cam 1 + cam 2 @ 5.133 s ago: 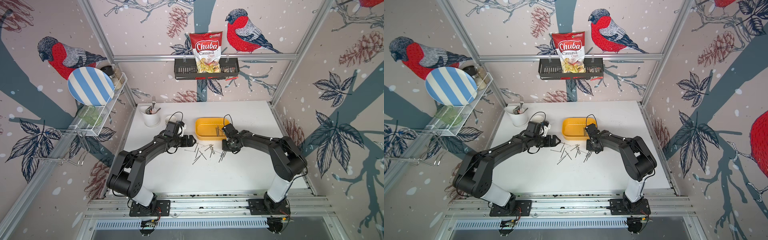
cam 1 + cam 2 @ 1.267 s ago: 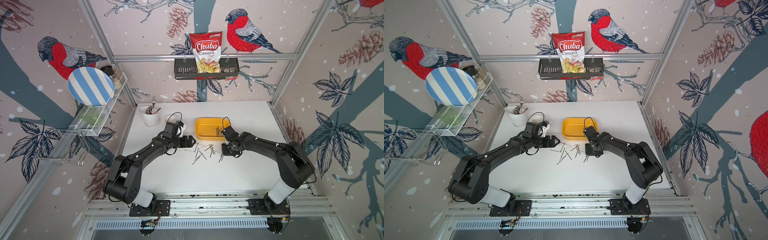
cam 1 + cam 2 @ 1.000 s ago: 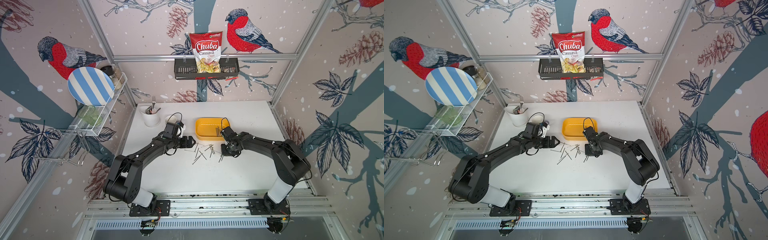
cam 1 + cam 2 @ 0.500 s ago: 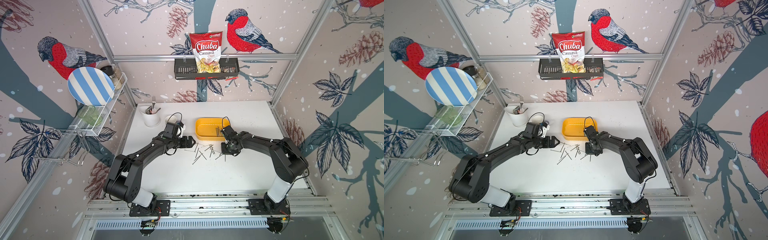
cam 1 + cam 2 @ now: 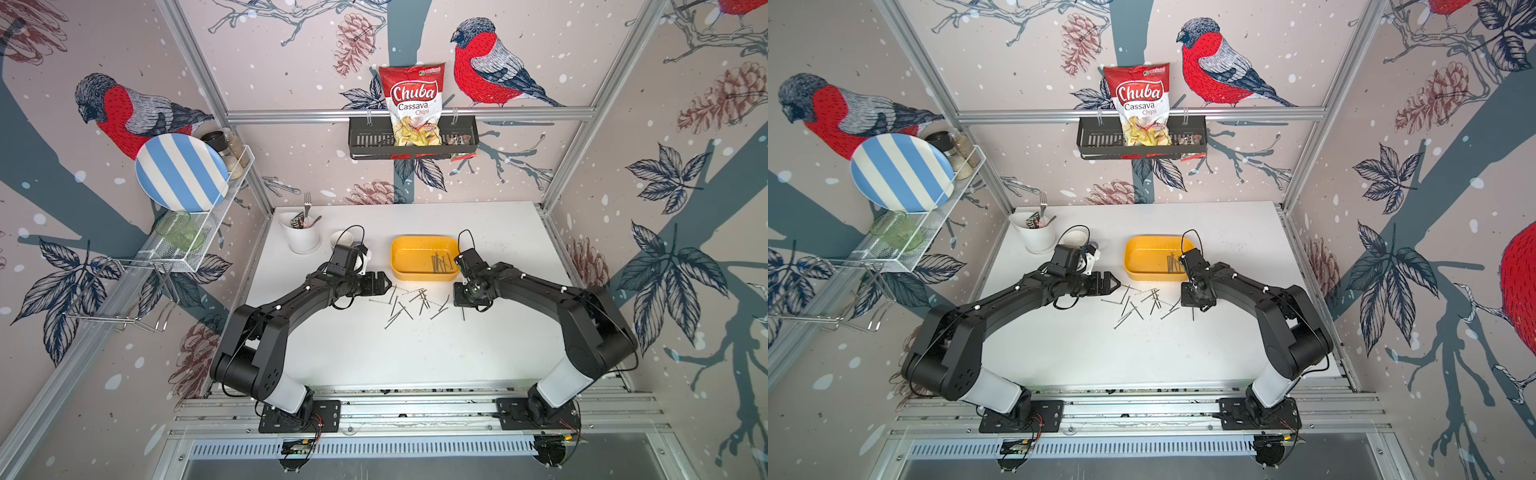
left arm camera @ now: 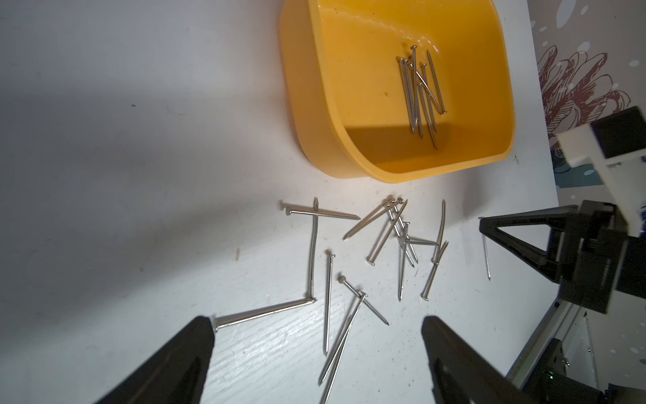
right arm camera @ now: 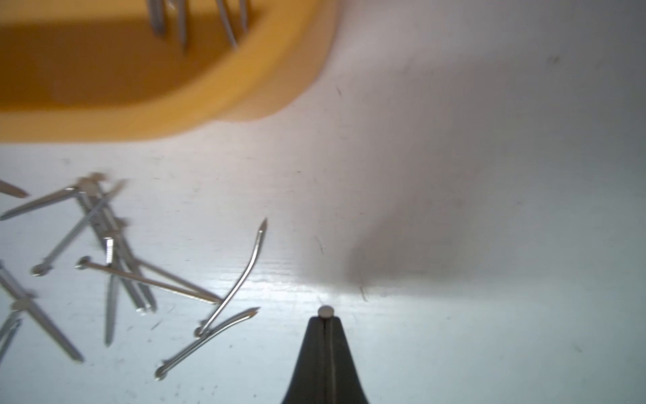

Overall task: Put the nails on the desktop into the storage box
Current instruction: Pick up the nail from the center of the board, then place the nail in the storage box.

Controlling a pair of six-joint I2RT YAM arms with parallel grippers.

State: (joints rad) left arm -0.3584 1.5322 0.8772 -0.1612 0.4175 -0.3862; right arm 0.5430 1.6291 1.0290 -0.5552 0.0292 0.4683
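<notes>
On the white surface [image 5: 415,353], just in front of the yellow storage box [image 5: 415,276]: a loose scatter of nails [image 5: 409,301], crossing and overlapping, a few of them bent. Inside the box, toward its right end: a small bundle of nails [image 5: 440,262], lying roughly parallel. At the left edge of the scatter: left gripper [image 6: 318,325], fingers spread wide, nothing held, one fingertip just beside the head of an outlying nail (touching or not, hard to tell). At the right edge of the scatter, near the box's front right corner: right gripper [image 7: 325,319], fingers pressed tight together, pinching a single nail [image 7: 325,310] with its small round head showing right at the tips in the wrist view. Farther back on the left of the surface: a white utensil holder [image 5: 303,245] with a fork [image 5: 306,203] standing in it, and a small white cup [image 5: 341,240] just beside it.
</notes>
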